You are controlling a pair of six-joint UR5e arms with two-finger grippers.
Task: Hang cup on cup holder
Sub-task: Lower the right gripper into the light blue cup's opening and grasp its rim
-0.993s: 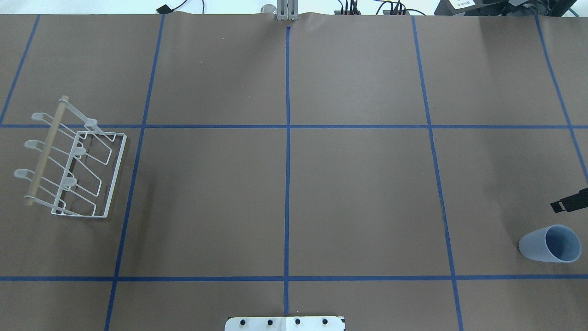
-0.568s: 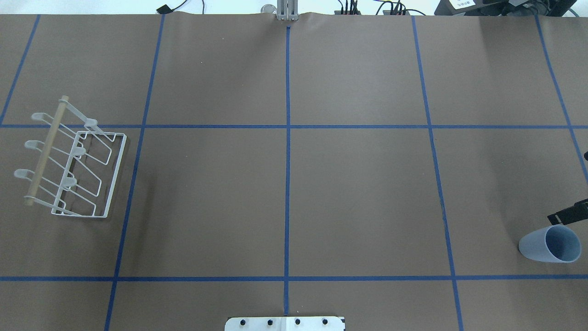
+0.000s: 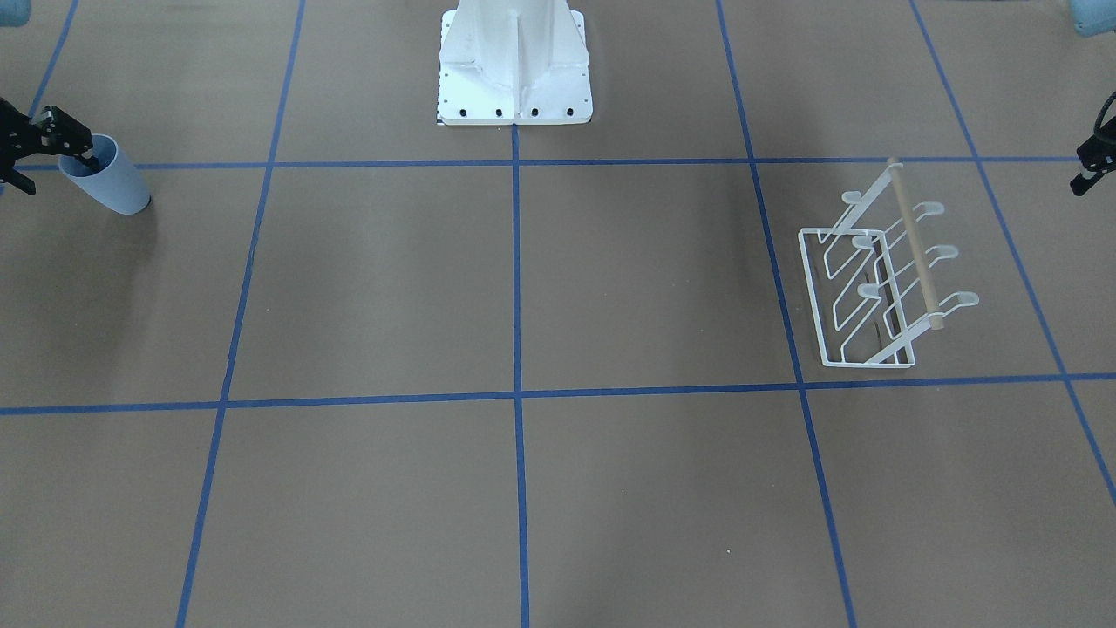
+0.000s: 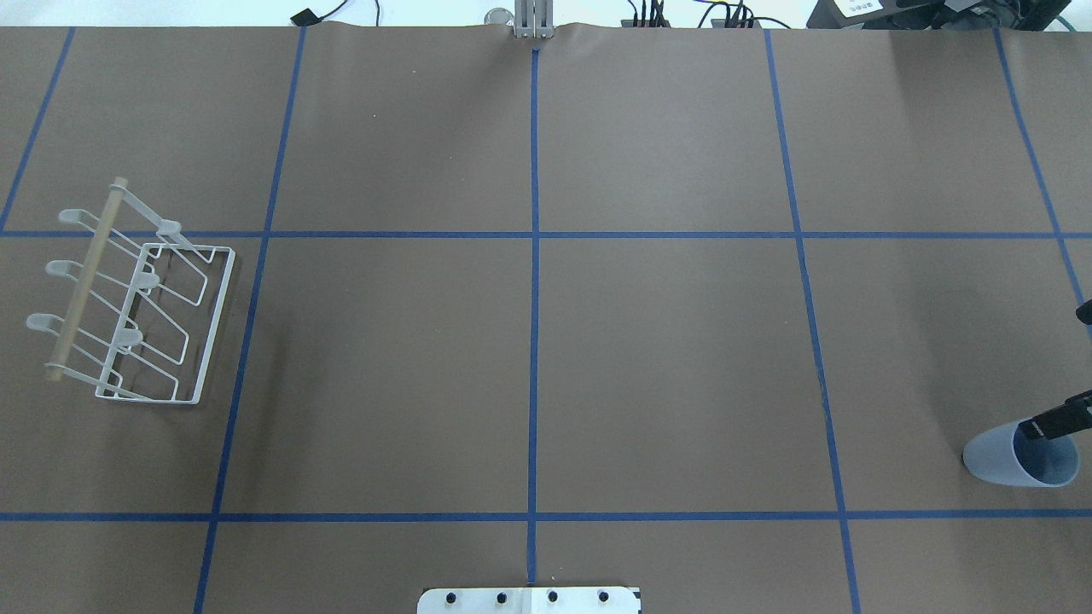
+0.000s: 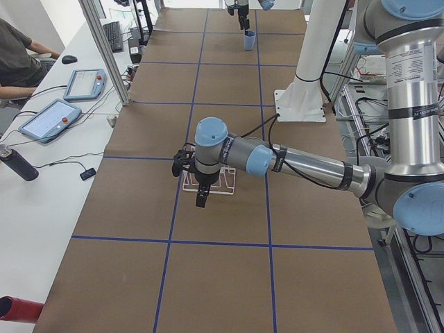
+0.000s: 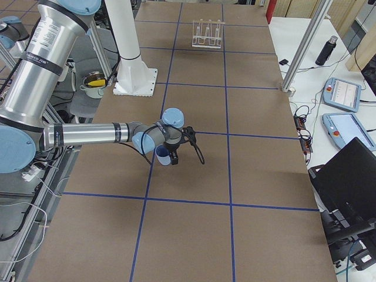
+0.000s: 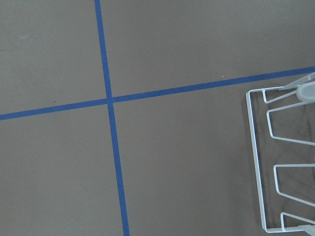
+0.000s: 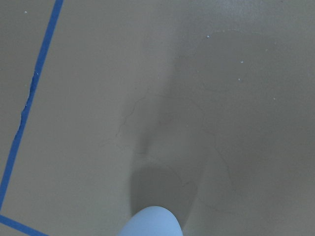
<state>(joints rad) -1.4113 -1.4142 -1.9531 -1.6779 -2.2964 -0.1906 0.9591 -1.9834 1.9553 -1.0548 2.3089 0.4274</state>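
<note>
The light-blue cup [image 4: 994,456] stands upright, mouth up, at the robot's right end of the brown surface [image 4: 665,367]. It is well apart from the white wire cup holder [image 4: 85,281], which sits at the left end.

The right gripper [image 3: 59,173] is open and hangs at the cup's rim. One finger dips inside the mouth and the other is outside, on the side away from the robot, so the wall lies between them. I judge this as the set-up for a pinch on the wall, which suits a cup without a handle; the closing is not yet done. The six prongs [image 4: 58,267] of the holder are bare and turned up, so the cup probably must be turned mouth down to sit on one.

The left gripper [image 5: 199,193] hangs over the surface near the holder. I cannot tell if it is open or closed: the front-facing view cuts it at the edge, and its own wrist camera shows no fingers.

Only the front-facing view shows both right fingers clearly. The overhead view cuts this gripper at the frame edge, and the right wrist camera gives only a pale sliver of the cup. The left wrist camera shows a corner of the holder's base close up.
</note>
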